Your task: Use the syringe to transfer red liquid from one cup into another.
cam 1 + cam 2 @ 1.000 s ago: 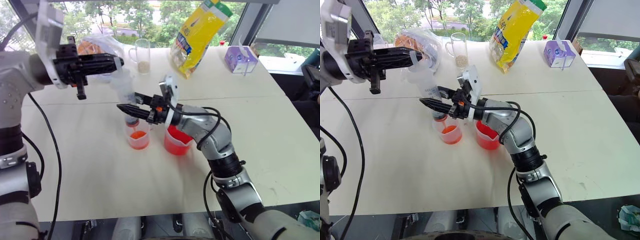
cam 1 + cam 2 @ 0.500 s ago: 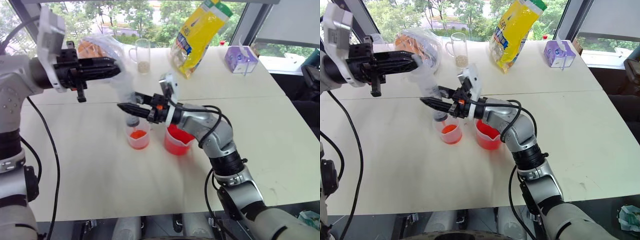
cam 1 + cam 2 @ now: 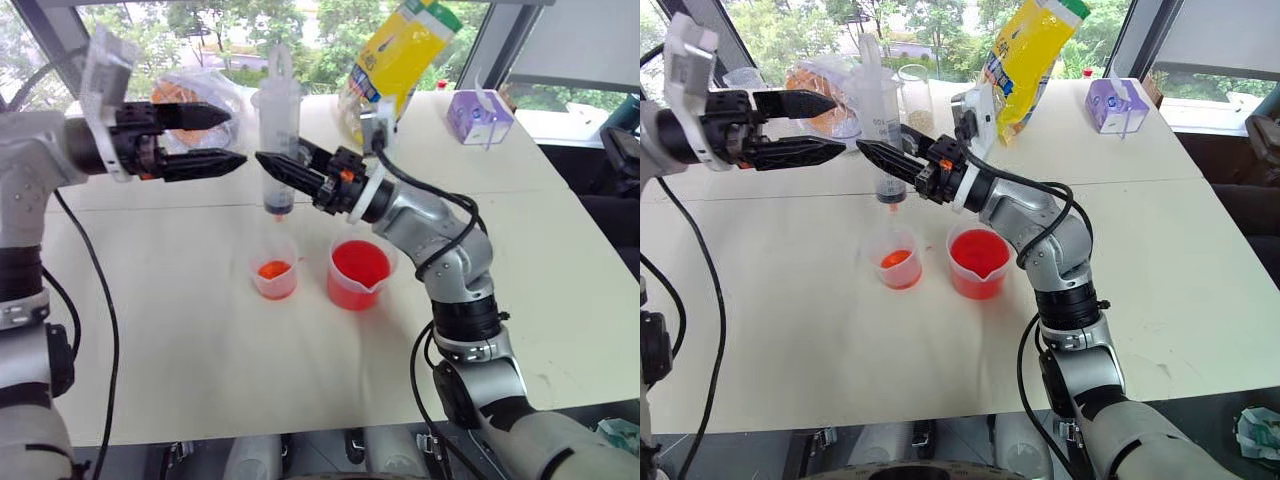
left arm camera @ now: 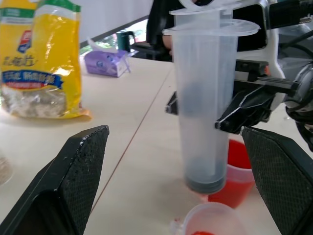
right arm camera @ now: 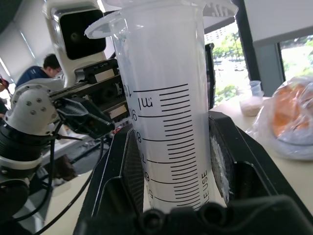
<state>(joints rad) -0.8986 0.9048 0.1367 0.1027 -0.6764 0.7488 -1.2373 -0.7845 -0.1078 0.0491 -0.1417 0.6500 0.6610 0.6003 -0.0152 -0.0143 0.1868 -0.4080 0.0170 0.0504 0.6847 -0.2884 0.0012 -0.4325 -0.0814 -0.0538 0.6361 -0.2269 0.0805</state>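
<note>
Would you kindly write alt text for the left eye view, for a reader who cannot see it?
The right hand holds a clear syringe upright above a small plastic cup with a little orange-red liquid. The left hand is open beside it, and a beaker of red liquid stands nearby on the white table.

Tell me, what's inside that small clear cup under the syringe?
A little red liquid lies at the bottom of the small cup; the rest looks empty. The syringe hangs above, not dipping in.

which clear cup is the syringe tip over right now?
The small cup holding a little orange-red liquid, left of the wide spouted beaker full of red. The syringe hangs upright above it, unlike the handled mug farther back.
</note>
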